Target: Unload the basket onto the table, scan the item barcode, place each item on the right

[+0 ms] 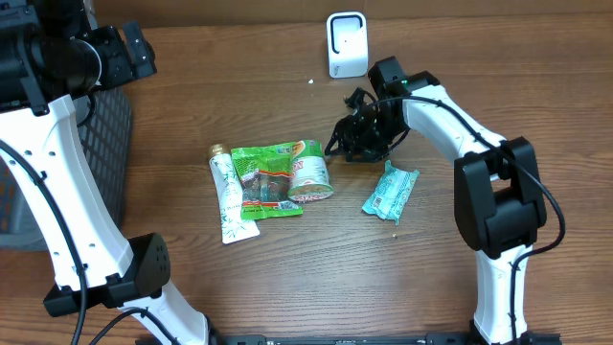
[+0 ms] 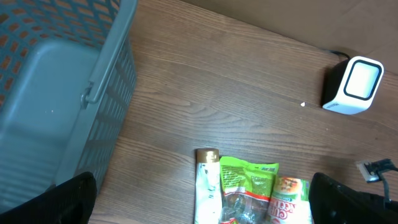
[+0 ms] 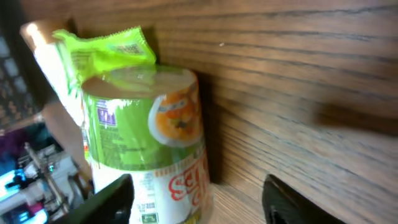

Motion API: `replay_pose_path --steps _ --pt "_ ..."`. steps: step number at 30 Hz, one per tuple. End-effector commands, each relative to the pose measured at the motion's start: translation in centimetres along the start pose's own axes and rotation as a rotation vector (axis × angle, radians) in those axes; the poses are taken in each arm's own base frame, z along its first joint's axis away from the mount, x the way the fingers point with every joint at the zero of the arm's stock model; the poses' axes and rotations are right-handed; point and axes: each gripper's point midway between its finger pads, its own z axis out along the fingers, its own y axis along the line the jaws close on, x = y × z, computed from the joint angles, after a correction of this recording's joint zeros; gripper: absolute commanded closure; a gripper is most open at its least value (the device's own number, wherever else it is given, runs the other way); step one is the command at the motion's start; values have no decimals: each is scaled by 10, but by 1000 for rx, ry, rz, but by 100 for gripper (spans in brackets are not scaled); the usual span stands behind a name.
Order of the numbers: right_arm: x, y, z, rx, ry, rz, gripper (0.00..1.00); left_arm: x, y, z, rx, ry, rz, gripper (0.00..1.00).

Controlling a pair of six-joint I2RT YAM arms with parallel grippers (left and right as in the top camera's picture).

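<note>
Overhead view only: both arms, the whole table [image 1: 192,287] and a teal packet [image 1: 391,192] to the right of the pile.
Left wrist view only: the inside of the grey basket [image 2: 62,93] and the scanner [image 2: 353,85] seen from the side, its pale window facing this way.
Right wrist view only: a close look at the printed side of the cup noodle [image 3: 143,143].
Cup noodle position: mid-table, on its side, lying beside a green packet [image 1: 263,177] with a white tube [image 1: 227,196] to the left of that.
Cup noodle direction: long axis runs from the far side to the near side, with the wider end toward the near edge.
Right gripper [image 1: 359,139]: just beyond the cup's far right; its fingers [image 3: 112,199] are spread apart and clamp nothing.
Left gripper [image 1: 134,56]: high at the far left over the basket, spread fully wide and empty.
Edges: the scanner is at the far edge and the basket at the left edge.
Open room: bare wood between cup and scanner, and along the near edge.
</note>
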Motion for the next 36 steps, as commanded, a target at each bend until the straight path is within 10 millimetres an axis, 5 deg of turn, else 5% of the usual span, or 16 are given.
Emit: replay_pose_path --steps 1,10,16,20,27,36 --pt "0 12 -5 61 -40 -57 20 0 3 -1 -13 -3 -17 0" --pt "16 30 34 52 -22 -55 3 0 3 -1 -13 -3 -17 0" --pt "22 29 51 27 -17 -33 8 0 3 -1 -13 -3 -17 0" --pt "27 31 58 30 -11 -46 23 0 3 -1 -13 -3 -17 0" --pt "21 24 50 64 -26 -29 31 0 3 -1 -13 -3 -17 0" --pt "-5 -1 1 422 -149 -49 30 0 3 -1 -13 -3 -17 0"
